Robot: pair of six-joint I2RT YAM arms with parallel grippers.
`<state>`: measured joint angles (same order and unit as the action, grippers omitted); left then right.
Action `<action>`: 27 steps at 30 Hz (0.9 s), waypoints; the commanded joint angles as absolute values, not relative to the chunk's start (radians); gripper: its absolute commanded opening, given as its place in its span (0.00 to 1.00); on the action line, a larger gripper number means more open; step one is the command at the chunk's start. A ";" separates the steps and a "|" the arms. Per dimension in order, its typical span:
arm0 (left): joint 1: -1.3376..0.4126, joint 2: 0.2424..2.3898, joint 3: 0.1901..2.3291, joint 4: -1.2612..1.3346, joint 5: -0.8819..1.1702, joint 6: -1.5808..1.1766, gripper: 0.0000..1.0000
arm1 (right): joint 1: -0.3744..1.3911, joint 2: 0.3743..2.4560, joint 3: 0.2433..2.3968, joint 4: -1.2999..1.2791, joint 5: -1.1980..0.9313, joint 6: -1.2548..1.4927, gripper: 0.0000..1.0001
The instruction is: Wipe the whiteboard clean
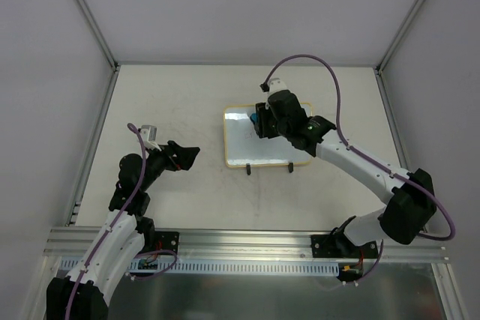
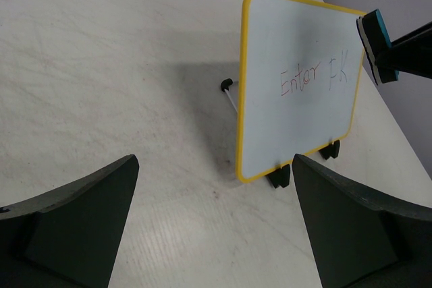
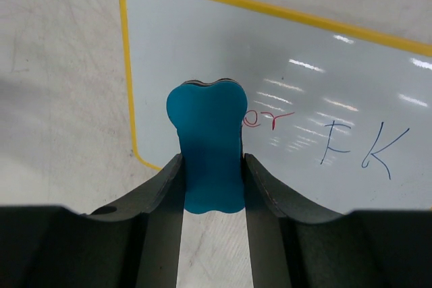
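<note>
From above, the small rectangular white whiteboard (image 1: 247,148) with a yellow frame is propped mid-worktop (image 1: 172,95) on black feet. The right hand (image 1: 259,122) hangs over its far edge, pinching a blue eraser block (image 1: 256,118). The left hand (image 1: 193,154) sits apart, to the board's left.

The left wrist view shows that hand (image 2: 214,166) spread wide, with the board (image 2: 297,45) ahead bearing red and blue writing and the eraser (image 2: 373,32) at its upper corner.

In the right wrist view, the right hand (image 3: 211,166) clamps the eraser (image 3: 209,126) over the board (image 3: 202,38), beside the red letters.

- Right arm (image 1: 356,161): white links, black joints, with a purple cable (image 1: 338,97).
- Left arm (image 1: 112,239): same colours, purple cable alongside.
- Left hand (image 1: 189,157): dark matte fingers (image 2: 74,227).
</note>
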<state>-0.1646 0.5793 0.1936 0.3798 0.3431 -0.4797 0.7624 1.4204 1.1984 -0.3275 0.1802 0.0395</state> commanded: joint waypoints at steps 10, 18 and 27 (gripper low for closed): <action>-0.175 0.548 0.180 0.477 0.397 -0.494 0.99 | 0.741 1.561 1.382 -0.296 0.242 -0.032 0.33; -0.175 0.748 0.179 0.708 0.460 -0.500 0.99 | 0.735 1.562 1.339 -0.265 0.242 -0.021 0.32; -0.176 1.203 0.238 1.247 0.748 -0.580 0.99 | 0.732 1.480 1.304 -0.267 0.232 -0.037 0.32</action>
